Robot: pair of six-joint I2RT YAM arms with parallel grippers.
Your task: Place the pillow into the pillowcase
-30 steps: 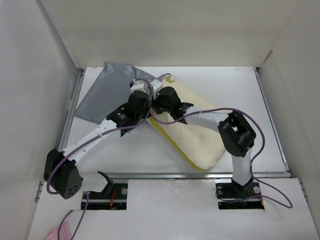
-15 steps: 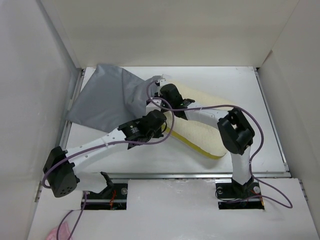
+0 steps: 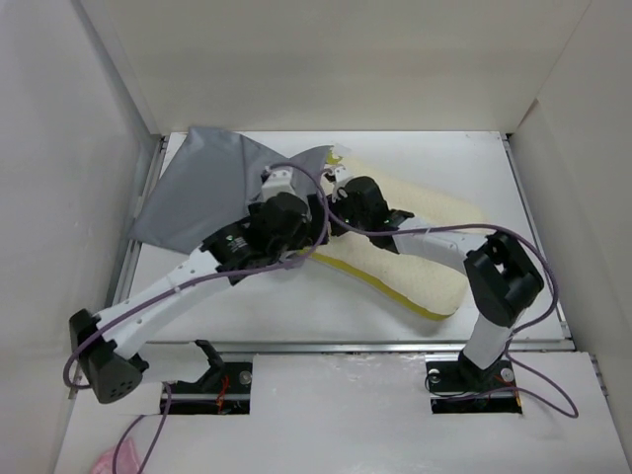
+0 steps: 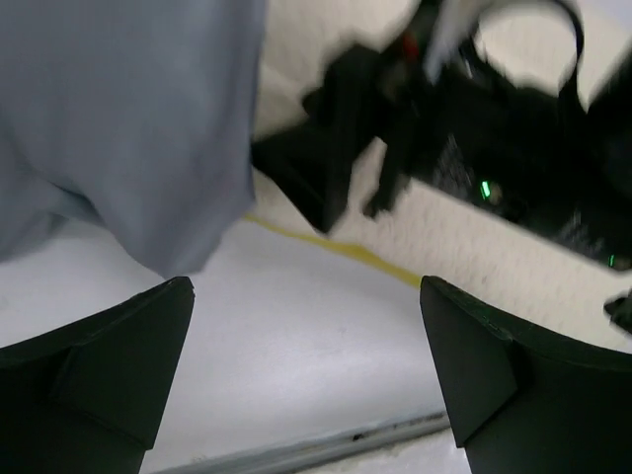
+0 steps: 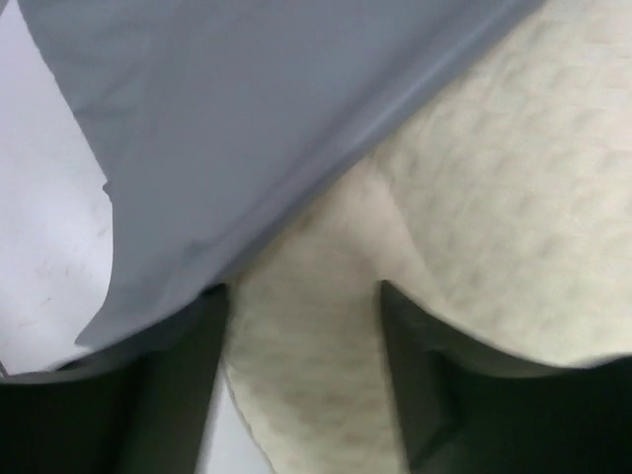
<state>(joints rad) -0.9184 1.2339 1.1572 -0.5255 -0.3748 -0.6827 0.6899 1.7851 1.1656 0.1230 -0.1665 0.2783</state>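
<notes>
Two grippers meet in the upper middle of the top view. The left gripper (image 4: 304, 291) hangs with jaws wide and nothing between them, just beside the pillowcase (image 3: 207, 193), which is spread at upper left. The right gripper (image 5: 304, 395) is opening around a ridge of the pillow (image 3: 410, 272), which slants toward lower right, grey cloth overlapping its upper corner.

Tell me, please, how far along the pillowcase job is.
Done: the pillowcase drapes over one corner of the pillow. In hand: right tool straddles the pillow there; left tool open and empty. Left: nearly the whole pillow lies outside.
</notes>
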